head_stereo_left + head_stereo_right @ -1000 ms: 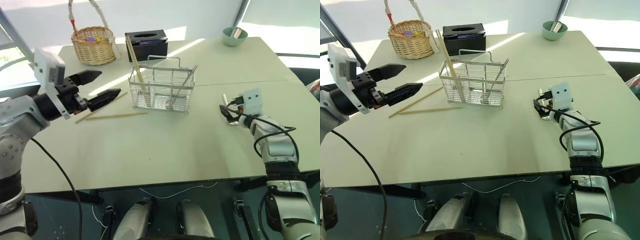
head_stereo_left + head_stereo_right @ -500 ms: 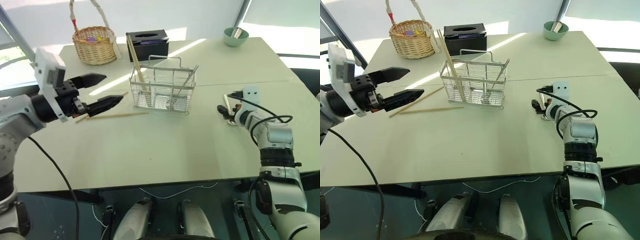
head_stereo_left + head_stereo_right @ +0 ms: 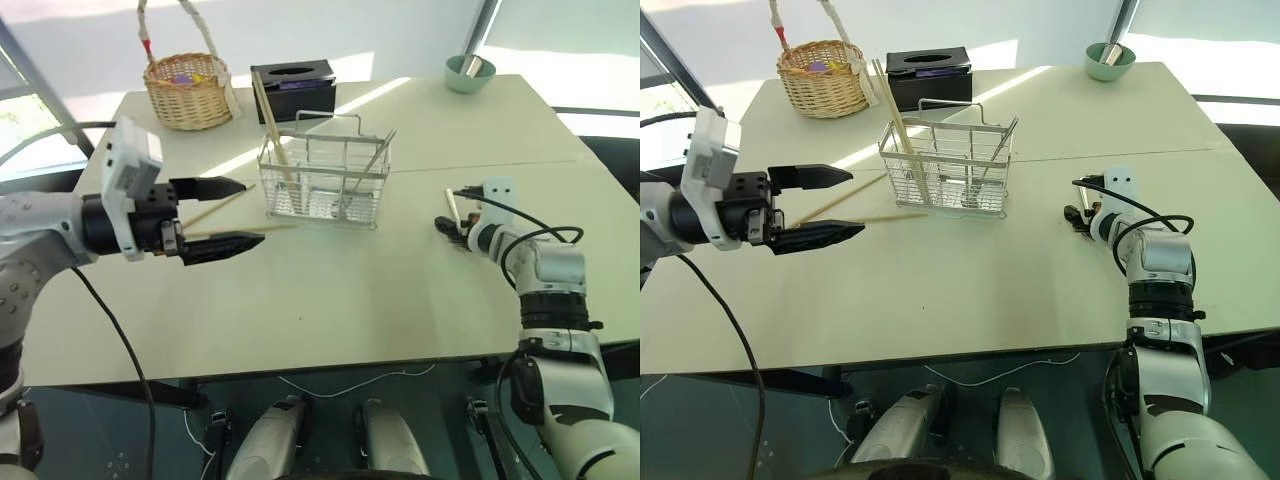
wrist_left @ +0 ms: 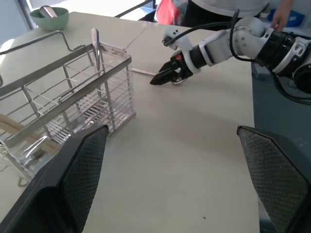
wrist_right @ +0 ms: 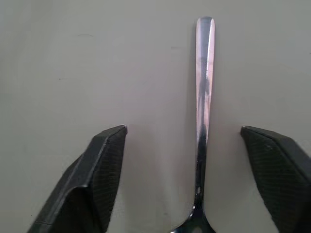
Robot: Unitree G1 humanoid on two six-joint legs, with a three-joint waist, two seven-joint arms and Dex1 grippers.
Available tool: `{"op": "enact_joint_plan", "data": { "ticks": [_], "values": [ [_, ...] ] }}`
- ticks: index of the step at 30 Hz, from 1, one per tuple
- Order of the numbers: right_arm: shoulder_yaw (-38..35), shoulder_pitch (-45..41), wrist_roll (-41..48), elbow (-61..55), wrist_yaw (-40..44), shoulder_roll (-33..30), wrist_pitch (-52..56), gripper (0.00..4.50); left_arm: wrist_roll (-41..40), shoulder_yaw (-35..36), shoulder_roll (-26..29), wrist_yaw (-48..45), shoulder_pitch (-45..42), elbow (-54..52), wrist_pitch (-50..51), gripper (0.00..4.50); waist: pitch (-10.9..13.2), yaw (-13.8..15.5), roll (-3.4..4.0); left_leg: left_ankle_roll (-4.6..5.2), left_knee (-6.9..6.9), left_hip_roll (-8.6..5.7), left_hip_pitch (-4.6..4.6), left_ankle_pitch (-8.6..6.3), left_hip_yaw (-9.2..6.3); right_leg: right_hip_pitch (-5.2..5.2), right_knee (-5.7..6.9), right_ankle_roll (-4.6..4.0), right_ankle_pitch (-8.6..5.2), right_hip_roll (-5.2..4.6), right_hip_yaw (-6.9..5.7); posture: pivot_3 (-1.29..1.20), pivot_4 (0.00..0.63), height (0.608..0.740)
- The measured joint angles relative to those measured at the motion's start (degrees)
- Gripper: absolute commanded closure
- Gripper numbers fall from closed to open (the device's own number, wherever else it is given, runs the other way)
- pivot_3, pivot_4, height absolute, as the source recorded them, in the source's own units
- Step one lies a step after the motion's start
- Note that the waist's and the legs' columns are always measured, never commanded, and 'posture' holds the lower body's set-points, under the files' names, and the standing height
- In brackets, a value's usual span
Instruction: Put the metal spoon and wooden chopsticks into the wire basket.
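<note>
The wire basket stands mid-table with wooden chopsticks upright in its left end and a metal utensil leaning at its right end. More chopsticks lie flat on the table left of the basket. My left gripper hovers open well above them, pointing toward the basket. The metal spoon lies on the table at the right. My right gripper is open and tilted down over it, one finger on each side of the handle without touching it. The right gripper sits low at the table.
A round wicker basket, a black tissue box and a green bowl stand along the far edge. A person's hand shows beyond the table's right side. Bare tabletop stretches in front of the wire basket.
My left gripper has swung right, from pointing across the table's left side to hovering over the lying chopsticks. My right wrist has tipped down over the spoon.
</note>
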Motion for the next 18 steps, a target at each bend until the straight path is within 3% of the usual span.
{"op": "enact_joint_plan", "data": {
  "ticks": [3,6,18],
  "values": [
    [-0.8,0.0,0.0,0.2,-0.5,0.0,0.1,3.38,0.1,0.0,0.0,0.0,-0.3,0.1,0.0,0.00,0.0,-0.2,0.00,0.00,-0.01,0.00,0.00,0.00,0.00,-0.01,0.00,0.01,0.01,0.00,0.00,0.00,0.150,0.725],
    [-1.0,0.0,0.1,0.3,-0.3,0.2,0.3,4.47,0.1,0.0,-0.1,0.1,-0.6,0.2,0.0,0.00,0.0,-0.7,0.00,0.03,-0.01,0.00,0.00,0.02,0.00,0.00,0.00,0.01,0.01,0.00,0.00,0.00,0.150,0.725],
    [2.9,3.0,-2.4,-3.4,0.8,-0.1,-5.6,4.47,0.1,-0.2,-1.1,0.8,-1.5,1.1,0.0,0.00,0.0,-0.8,0.01,0.09,0.00,0.00,-0.01,0.05,0.00,-0.02,0.01,0.02,0.01,0.00,0.01,0.00,0.150,0.725]
  ]
}}
